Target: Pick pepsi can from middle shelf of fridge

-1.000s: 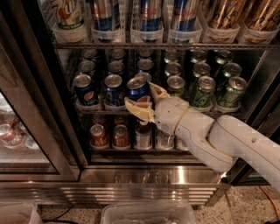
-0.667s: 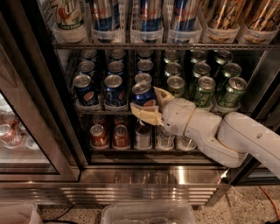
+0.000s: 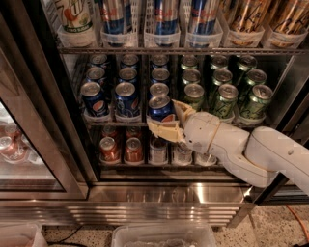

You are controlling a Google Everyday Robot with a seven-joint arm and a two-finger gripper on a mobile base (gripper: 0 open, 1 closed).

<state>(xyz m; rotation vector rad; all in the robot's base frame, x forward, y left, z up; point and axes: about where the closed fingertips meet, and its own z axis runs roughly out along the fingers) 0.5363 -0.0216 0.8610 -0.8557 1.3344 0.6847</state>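
In the camera view the fridge [image 3: 166,194] stands open, with a dark frame and a shiny steel base. The middle shelf [image 3: 112,121] holds lanes of dark-blue pepsi cans on the left. My gripper [image 3: 164,116] reaches in from the right on a white arm. Its cream fingers [image 3: 182,110] are shut around the front pepsi can [image 3: 161,108] of the third lane, one on its right side and one under its lower left. The can sits tilted at the shelf's front edge, lower than its neighbours.
Green cans [image 3: 223,98] fill the right half of the same shelf. Small red cans [image 3: 110,148] stand on the rack below, tall slim cans [image 3: 165,13] on the rack above. A glass door [image 3: 21,144] is at left. A clear plastic bin [image 3: 164,236] sits on the floor.
The gripper and the pepsi can in it have moved together down and to the right, out toward the front of the shelf. The arm has drawn back to the right.
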